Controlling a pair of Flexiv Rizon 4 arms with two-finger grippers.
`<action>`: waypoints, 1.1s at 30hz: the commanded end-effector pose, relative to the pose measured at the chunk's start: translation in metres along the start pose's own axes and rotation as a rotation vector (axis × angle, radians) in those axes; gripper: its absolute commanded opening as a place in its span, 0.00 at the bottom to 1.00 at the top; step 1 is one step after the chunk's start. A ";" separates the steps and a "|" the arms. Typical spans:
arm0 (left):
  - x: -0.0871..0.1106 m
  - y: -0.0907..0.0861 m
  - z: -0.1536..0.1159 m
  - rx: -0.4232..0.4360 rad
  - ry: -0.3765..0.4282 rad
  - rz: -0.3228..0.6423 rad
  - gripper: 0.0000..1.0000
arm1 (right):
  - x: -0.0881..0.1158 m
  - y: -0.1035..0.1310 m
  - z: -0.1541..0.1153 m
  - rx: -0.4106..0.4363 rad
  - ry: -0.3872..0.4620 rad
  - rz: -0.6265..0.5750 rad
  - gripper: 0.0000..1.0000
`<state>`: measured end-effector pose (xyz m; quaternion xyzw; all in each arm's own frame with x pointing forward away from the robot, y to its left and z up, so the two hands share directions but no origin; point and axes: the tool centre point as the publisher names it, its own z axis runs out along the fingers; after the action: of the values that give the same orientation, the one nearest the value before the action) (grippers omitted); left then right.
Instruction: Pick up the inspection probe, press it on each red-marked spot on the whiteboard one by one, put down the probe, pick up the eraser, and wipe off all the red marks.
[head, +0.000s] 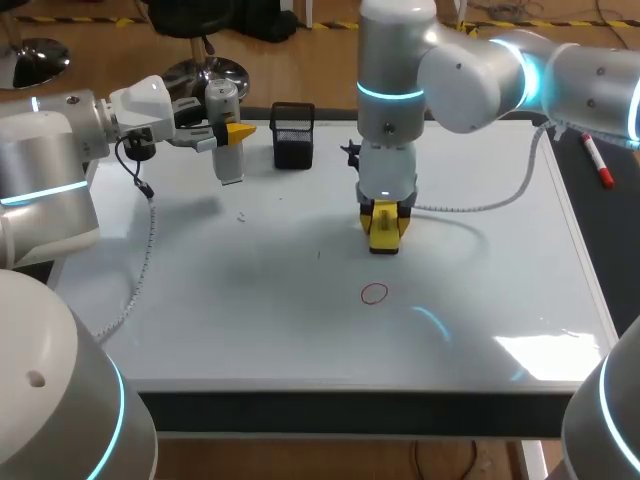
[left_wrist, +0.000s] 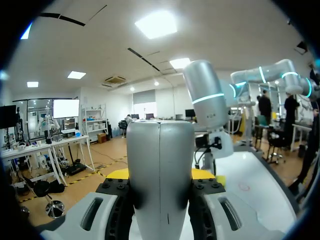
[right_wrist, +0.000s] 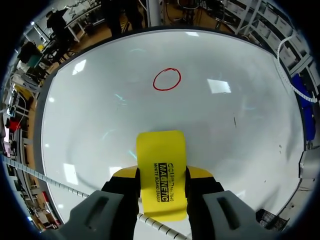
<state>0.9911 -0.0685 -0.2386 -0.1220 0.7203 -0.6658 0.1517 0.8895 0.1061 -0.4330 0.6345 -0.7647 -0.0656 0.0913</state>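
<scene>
My left gripper (head: 232, 131) holds the grey-white inspection probe (head: 226, 135) above the whiteboard's far left part; in the left wrist view the probe (left_wrist: 160, 175) fills the space between the fingers (left_wrist: 116, 174). My right gripper (head: 386, 212) is shut on the yellow eraser (head: 385, 229), held low over the whiteboard (head: 250, 310) near its middle. In the right wrist view the eraser (right_wrist: 161, 172) sits between the fingers (right_wrist: 121, 173), and a red circle mark (right_wrist: 167, 79) lies ahead of it on the board. The red mark (head: 374, 293) is nearer the front than the eraser.
A black mesh holder (head: 292, 134) stands at the back of the board, beside the probe. A red marker pen (head: 597, 160) lies off the board at the far right. A white cable (head: 480, 203) trails from my right arm across the board.
</scene>
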 end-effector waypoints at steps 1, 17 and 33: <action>0.000 -0.001 0.000 0.001 -0.002 0.001 0.00 | 0.012 -0.002 0.019 0.008 0.005 0.002 0.00; 0.000 -0.001 0.000 0.001 -0.002 0.001 0.00 | 0.026 -0.005 0.019 0.008 0.036 0.010 0.00; 0.000 -0.001 0.000 0.001 -0.002 0.001 0.00 | 0.039 -0.021 -0.016 0.067 0.019 0.045 0.00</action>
<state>0.9910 -0.0685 -0.2386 -0.1219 0.7203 -0.6658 0.1517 0.9051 0.0725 -0.4286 0.6198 -0.7797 -0.0317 0.0835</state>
